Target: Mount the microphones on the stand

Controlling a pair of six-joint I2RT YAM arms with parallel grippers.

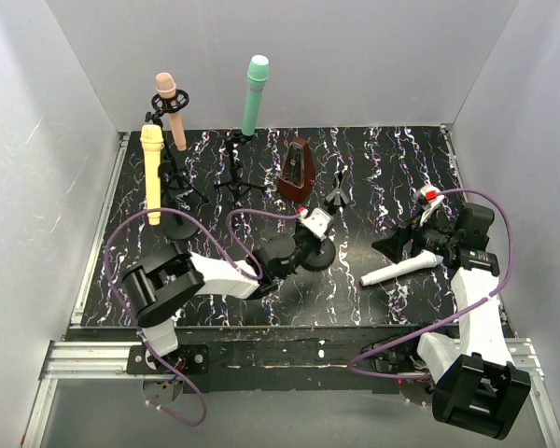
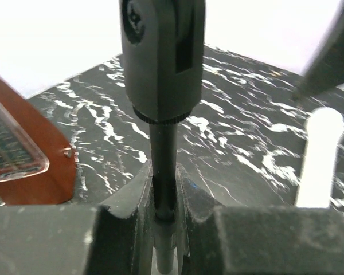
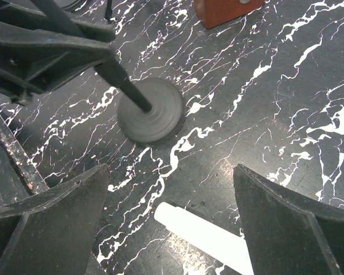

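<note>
1. You are gripping the bare stand (image 1: 319,258), left gripper (image 2: 163,200) clamped on its pole.
2. The white microphone (image 1: 401,271) is lying on the table (image 1: 392,173) nearby, right gripper (image 3: 171,189) hovering above, fingers apart.
3. Next, probably: closing on its handle.

We saw a black, white-veined table (image 1: 392,168) carrying a white microphone (image 1: 401,270) lying flat near its right front, a brown metronome (image 1: 297,173) upright toward the back, and a round-based stand (image 1: 317,256) at centre

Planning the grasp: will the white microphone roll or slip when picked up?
Probably rolls if nudged: the white microphone is round, tapered, lying flat. Its matte finish should limit slipping. It looks rigid, so likely no bending.
</note>
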